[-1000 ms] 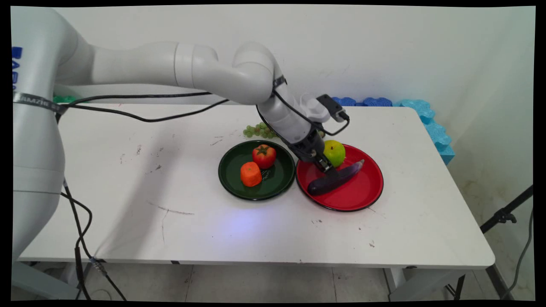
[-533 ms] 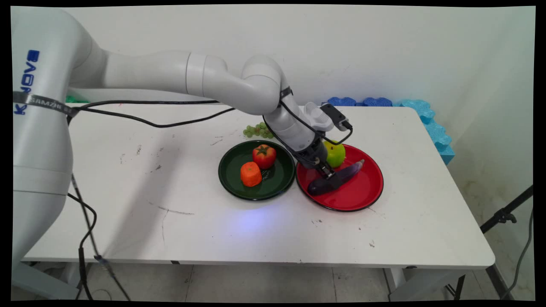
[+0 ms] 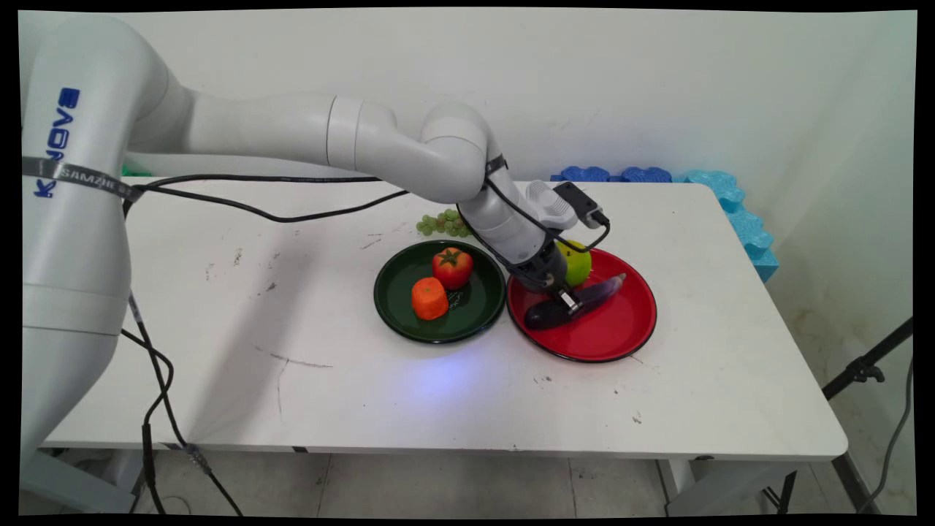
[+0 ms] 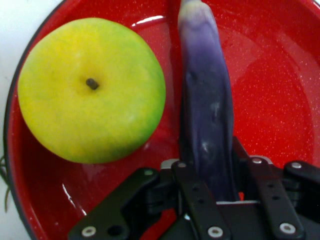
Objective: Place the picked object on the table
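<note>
I've got the gripper (image 4: pixel 212 192) clamped on the eggplant (image 4: pixel 206 110) in the red plate (image 4: pixel 280 95), right beside the apple (image 4: pixel 92 90).

Count of things on the table

Two plates: one green (image 3: pixel 394 310) at 9 o'clock, one red (image 3: pixel 621 336) at 3 o'clock. One tomato (image 3: pixel 452 267), one carrot piece (image 3: pixel 429 299), one apple (image 4: pixel 91 90), one eggplant (image 4: pixel 206 107). One bunch of grapes (image 3: pixel 440 223) at 12 o'clock, partly hidden, so berries uncounted.
</note>
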